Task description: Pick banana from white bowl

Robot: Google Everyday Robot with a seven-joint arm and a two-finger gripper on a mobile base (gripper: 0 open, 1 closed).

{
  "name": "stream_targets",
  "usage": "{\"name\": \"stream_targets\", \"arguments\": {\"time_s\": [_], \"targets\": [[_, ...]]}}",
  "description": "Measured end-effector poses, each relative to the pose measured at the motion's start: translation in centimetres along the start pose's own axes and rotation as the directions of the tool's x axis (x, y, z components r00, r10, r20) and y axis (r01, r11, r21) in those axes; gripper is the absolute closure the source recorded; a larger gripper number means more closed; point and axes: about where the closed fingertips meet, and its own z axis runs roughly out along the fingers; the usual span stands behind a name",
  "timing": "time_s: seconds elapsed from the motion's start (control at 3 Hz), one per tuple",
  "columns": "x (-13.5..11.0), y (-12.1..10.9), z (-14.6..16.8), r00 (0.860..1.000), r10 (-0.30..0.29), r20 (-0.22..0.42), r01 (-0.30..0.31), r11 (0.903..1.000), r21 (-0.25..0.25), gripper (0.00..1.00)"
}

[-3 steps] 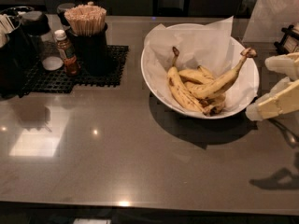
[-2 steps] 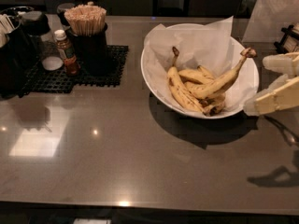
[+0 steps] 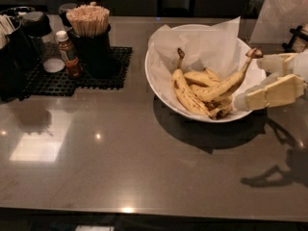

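Note:
The white bowl (image 3: 158, 83) with its paper liner stands right of centre on the dark table. The banana (image 3: 222, 87) lies in it, long and curved, its thin stem rising to a dark knob (image 3: 254, 53) at the bowl's right rim. A thicker brown-spotted banana (image 3: 185, 94) and small stubby bananas (image 3: 201, 77) lie beside it. My gripper (image 3: 250, 82) comes in from the right at the bowl's right rim. It is open and empty, with one finger near the stem's knob and the other lower, over the rim.
A black cup of wooden sticks (image 3: 90, 32) and a small sauce bottle (image 3: 68, 55) stand on a black mat (image 3: 98, 76) at the back left. Dark containers (image 3: 19, 47) are at the far left. A white paper bag (image 3: 284, 11) stands at the back right.
My gripper has moved left, from beside the bowl to over its right rim, close to the long banana's stem. The bananas and bowl have not moved.

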Motion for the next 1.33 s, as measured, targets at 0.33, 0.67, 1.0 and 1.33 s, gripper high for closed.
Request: {"name": "stream_targets", "arguments": {"time_s": [0.33,0.67,1.0,1.33], "targets": [[-0.1,0.9,1.8,1.0,0.016,0.013,-0.015,0.9989,-0.044,0.0],[0.0,1.9,3.4,0.999,0.029,0.015,-0.028,0.9959,-0.086,0.0],[0.1,2.7,4.6,0.999,0.037,0.015,-0.035,0.9924,-0.118,0.0],[0.1,3.0,4.8,0.999,0.038,0.014,-0.036,0.9915,-0.125,0.0]]}}
